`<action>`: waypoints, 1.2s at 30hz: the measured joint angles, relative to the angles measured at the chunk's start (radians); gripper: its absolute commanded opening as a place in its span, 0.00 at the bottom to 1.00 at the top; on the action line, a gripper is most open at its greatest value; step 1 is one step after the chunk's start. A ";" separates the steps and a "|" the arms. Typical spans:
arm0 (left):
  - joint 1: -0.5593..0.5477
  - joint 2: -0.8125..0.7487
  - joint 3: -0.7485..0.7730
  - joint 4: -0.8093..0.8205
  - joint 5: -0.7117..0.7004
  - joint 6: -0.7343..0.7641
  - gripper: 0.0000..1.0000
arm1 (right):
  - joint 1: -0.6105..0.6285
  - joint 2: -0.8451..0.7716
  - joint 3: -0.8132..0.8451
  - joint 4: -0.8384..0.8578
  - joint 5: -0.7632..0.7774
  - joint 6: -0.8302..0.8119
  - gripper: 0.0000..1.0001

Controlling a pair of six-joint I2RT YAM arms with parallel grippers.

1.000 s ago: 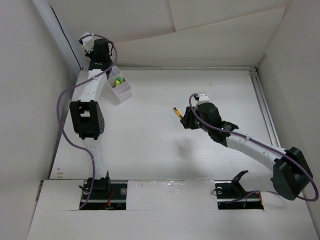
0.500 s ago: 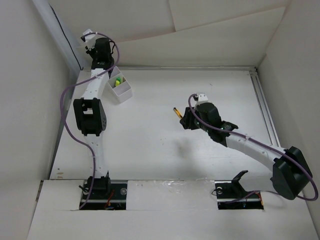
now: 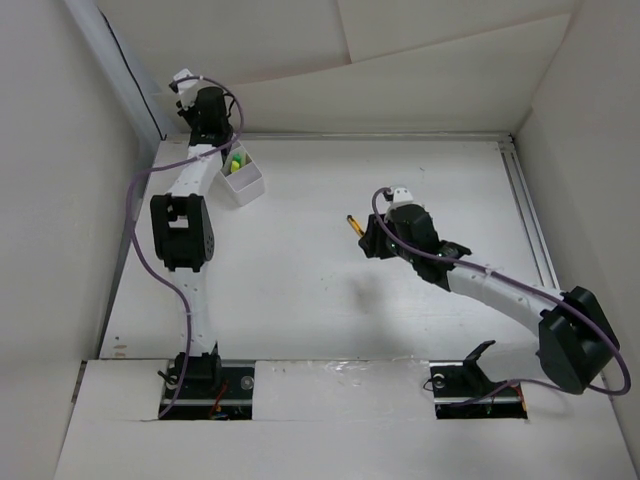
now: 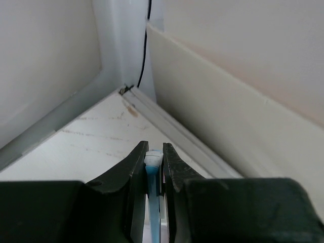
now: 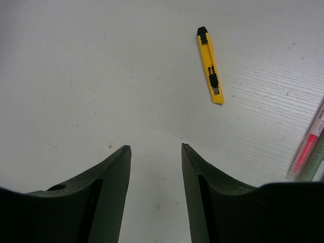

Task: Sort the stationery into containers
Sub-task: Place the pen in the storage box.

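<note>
The white tray (image 3: 250,188) stands at the back left of the table with a yellow-green item (image 3: 236,162) in it. My left gripper (image 3: 205,102) is raised beside the tray, near the back left corner. In the left wrist view this gripper (image 4: 153,152) is shut on a blue pen (image 4: 151,179) with a white tip. My right gripper (image 3: 375,240) hovers over mid-table; its jaws (image 5: 154,148) are open with nothing between them. A yellow utility knife (image 5: 210,66) lies flat ahead of it, also seen in the top view (image 3: 354,222).
Red and green pens (image 5: 310,147) lie at the right edge of the right wrist view. White walls close the table on the left, back and right. A metal rail (image 3: 527,215) runs along the right side. A black cable (image 4: 144,45) hangs in the back left corner.
The left arm's wrist has shifted a little right and toward the tray, still holding the pen. The right arm has barely moved.
</note>
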 measured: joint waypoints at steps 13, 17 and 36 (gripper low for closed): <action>-0.029 -0.006 -0.140 0.041 0.002 0.006 0.37 | 0.000 0.132 0.035 0.010 0.057 -0.003 0.71; -0.029 -0.041 -0.169 0.039 0.032 -0.010 0.38 | 0.000 0.192 0.077 0.009 0.075 -0.004 0.72; -0.116 -0.560 -0.639 0.256 0.494 -0.391 0.29 | -0.036 0.557 0.351 -0.122 0.185 -0.006 0.58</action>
